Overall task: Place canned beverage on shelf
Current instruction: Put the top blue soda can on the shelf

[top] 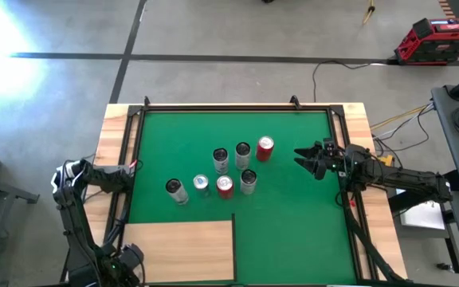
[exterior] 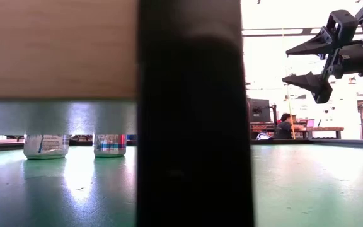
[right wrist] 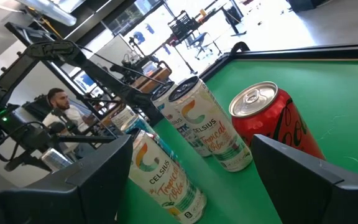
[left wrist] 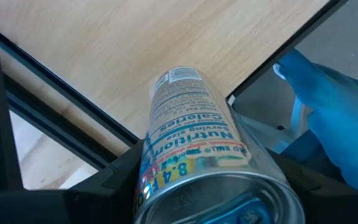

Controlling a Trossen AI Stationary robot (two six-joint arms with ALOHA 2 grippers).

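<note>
My left gripper [top: 124,257] is at the table's near left corner, beside the shelf [top: 180,249], a pale wood panel. It is shut on a silver can [left wrist: 194,130] with a nutrition label. In the high view the gripper hides this can. Pale wood [left wrist: 92,56] shows below the can. Several more cans stand upright on the green mat [top: 293,231], among them a red one [top: 264,148]. My right gripper [top: 305,159] hovers open and level at the mat's right side, pointing at the red can [right wrist: 272,124] and touching nothing. In the low view the shelf [exterior: 55,47] fills the upper left. My left gripper [left wrist: 201,180] pinches the can between its two fingers [left wrist: 120,177] at the can's upper end [left wrist: 160,186], near the rim. The fingers come from above and point down. The can hangs below them, label outward, its lower end [left wrist: 179,78] toward the wood. I cannot tell whether that end touches.
A black post [exterior: 194,113] stands close before the low camera and blocks its middle. Black frame bars [left wrist: 61,106] run along the table's wooden rim [top: 110,151]. Something blue [left wrist: 328,124] lies off the table beyond the can. A person [exterior: 287,126] sits far behind the table.
</note>
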